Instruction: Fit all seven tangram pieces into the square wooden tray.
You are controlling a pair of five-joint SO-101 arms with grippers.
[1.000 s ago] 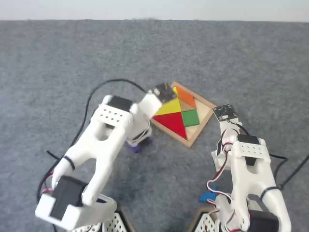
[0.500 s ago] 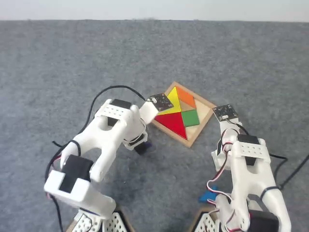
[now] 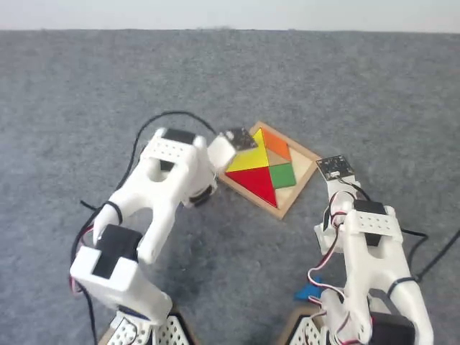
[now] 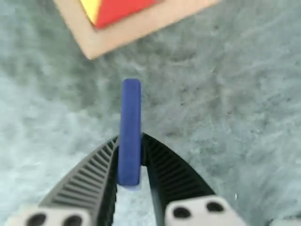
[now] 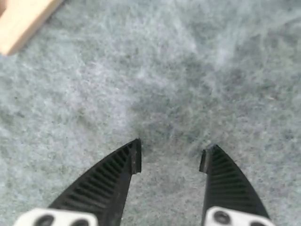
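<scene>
The left tool pinches the blue piece on edge between its tips — the piece pointing at a corner of the wooden tray just beyond — while the right tool hangs spread above the desk.

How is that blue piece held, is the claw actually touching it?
Touching. In the left wrist view, the left gripper clamps both faces of the blue piece, with no gap.
</scene>
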